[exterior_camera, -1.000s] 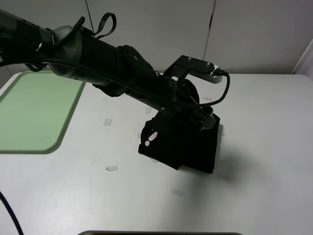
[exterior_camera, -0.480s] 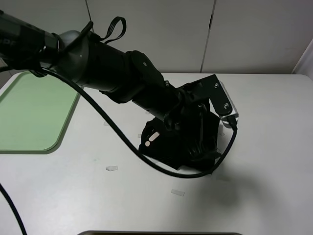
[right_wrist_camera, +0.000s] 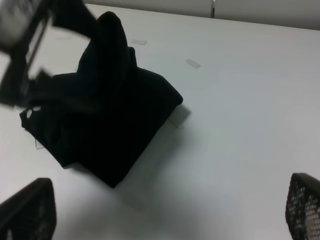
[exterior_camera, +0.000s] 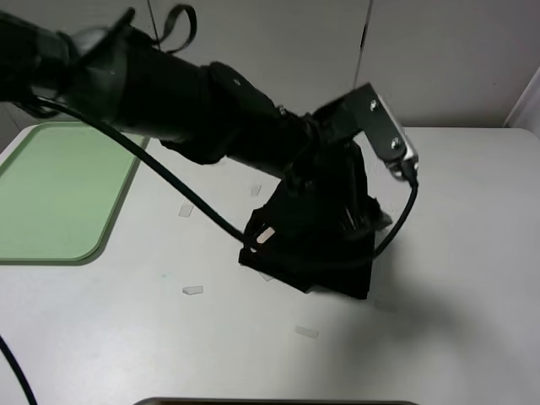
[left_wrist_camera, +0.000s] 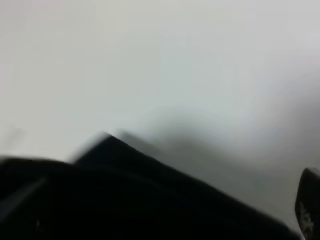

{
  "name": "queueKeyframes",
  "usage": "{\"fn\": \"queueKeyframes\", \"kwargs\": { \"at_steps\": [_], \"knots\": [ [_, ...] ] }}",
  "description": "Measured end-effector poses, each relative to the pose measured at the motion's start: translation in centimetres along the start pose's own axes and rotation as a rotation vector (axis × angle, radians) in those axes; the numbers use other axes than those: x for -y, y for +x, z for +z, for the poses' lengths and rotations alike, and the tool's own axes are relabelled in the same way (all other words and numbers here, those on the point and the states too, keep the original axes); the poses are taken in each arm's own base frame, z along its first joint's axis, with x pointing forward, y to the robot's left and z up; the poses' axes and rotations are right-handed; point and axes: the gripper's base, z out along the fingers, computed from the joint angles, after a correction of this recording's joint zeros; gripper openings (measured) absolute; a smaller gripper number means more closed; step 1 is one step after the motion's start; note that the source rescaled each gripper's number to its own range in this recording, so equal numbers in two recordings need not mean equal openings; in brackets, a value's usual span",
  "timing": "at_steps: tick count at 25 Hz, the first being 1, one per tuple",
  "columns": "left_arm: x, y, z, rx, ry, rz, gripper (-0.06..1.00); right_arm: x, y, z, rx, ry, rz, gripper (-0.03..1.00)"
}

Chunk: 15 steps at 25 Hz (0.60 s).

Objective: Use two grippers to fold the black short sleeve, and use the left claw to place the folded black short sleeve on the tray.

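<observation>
One soft black cloth short-sleeve T-shirt [exterior_camera: 325, 257] lies folded into a compact bundle near the middle of the white worktop [exterior_camera: 439, 321], with a small pale printed mark showing at its left edge in the high view. The flat pale green rectangular plastic tray [exterior_camera: 59, 190] sits at the far left of the worktop, well apart from the shirt, nothing on it.

The thick black cloth-covered left arm [exterior_camera: 169, 97] reaches in from the upper left across the middle, a silvery metal wrist bracket [exterior_camera: 384, 126] tipped up at its end and a black cable [exterior_camera: 169, 181] looping down beside it. The left hand [exterior_camera: 325, 198] is right over the top of the bundle, black on black; from the pictures alone it is hard to separate the fingers from the cloth, the jaws stand wide, and whether any cloth is caught between them cannot be told. The left wrist view is blurred: a dark fabric edge against the pale worktop, and a dark fingertip at the lower right.

The right hand [right_wrist_camera: 165, 210] shows only in its own wrist view, its two dark mesh-patterned fingertips [right_wrist_camera: 27, 210] far apart, spread wide, holding nothing, hovering clear of the shirt. That view shows the bundle with one raised lump of cloth at the side where the left arm comes in.

Several small clear tape bits [exterior_camera: 192, 290] are scattered on the worktop around the shirt.
</observation>
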Motion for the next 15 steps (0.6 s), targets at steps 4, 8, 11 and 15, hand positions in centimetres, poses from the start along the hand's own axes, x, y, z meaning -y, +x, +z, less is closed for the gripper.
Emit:
{"fn": "queueKeyframes", "kwargs": {
  "at_steps": [4, 8, 11, 15],
  "knots": [
    [-1.6, -2.0, -4.3, 0.085, -0.093, -0.02, 0.95, 0.0, 0.0, 0.0, 0.0, 0.0, 0.0, 1.0],
    [-4.1, -0.3, -7.0, 0.061, -0.239, -0.067, 0.95, 0.0, 0.0, 0.0, 0.0, 0.0, 0.0, 1.0],
    [-5.9, 2.5, -7.6, -0.01, -0.345, -0.119, 0.95, 0.0, 0.0, 0.0, 0.0, 0.0, 0.0, 1.0],
    [-7.2, 4.7, -8.2, -0.06, -0.401, -0.166, 0.95, 0.0, 0.0, 0.0, 0.0, 0.0, 0.0, 1.0]
  ]
}}
